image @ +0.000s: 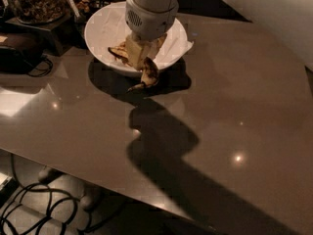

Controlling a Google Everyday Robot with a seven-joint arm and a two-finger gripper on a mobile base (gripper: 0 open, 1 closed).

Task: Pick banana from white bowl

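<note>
The white bowl (pixel 100 26), lined with crumpled white paper (pixel 180 45), stands at the back of the brown table. My gripper (pixel 142 55) hangs over the bowl's front half, under its white wrist. It is shut on the banana (pixel 149 73), yellow-brown with dark blotches. The banana hangs down past the bowl's front rim, its dark stem (pixel 135 88) pointing left and down. Another part of the banana sticks out just left of the gripper.
A jar of brown bits (pixel 36 1) and a black device (pixel 19 53) with a cable stand at the back left. My white arm (pixel 274 13) fills the top right. Cables (pixel 34 214) lie on the floor below the table's front edge (pixel 98 177).
</note>
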